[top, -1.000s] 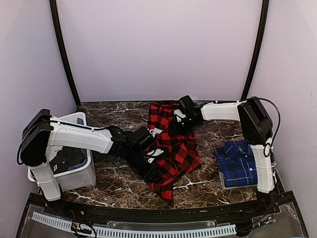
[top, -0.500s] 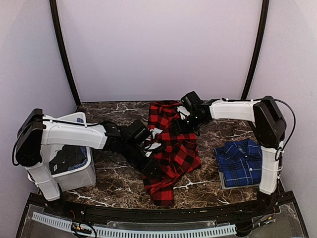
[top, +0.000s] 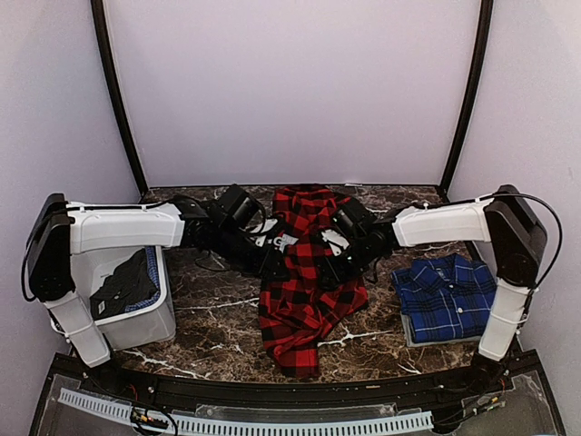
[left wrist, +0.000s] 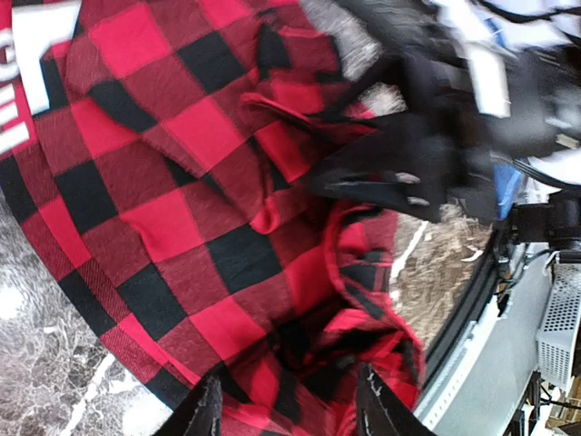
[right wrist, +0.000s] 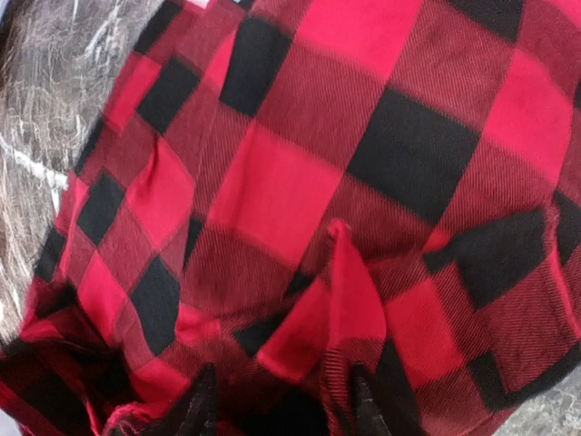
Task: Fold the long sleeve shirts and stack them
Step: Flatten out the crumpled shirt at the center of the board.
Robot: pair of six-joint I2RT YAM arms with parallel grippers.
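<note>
**Ana:** So, where does the job stand?

**Ben:** The blue-and-navy shirt [top: 445, 298] lies folded flat on a grey layer. The red-and-black shirt [top: 304, 300] is a crumpled heap near it, apart from it, on the side toward the left arm.

**Ana:** And the claws?

**Ben:** Only the right one is down on the red heap. The right claw [right wrist: 277, 404] works the part nearer the blue-and-navy shirt. Its fingers stand apart on either side of a raised ridge of cloth, and I cannot tell whether they pinch it. The left claw [left wrist: 289, 413] is raised over the part farther from the blue-and-navy shirt, jaws apart, gripping nothing I can see.

**Ana:** What makes this step go well, then?

**Ben:** My judgement is to spread the shirt before folding. Each claw should take a single layer at a true edge, a shoulder or the hem, rather than a bunched ridge. A ridge likely holds two layers, so pulling it would drag the whole heap. Then one claw draws toward the blue-and-navy shirt and the other away from it until the checks lie flat. The pull should stop short of the blue-and-navy shirt so that its folds are not disturbed.
</note>
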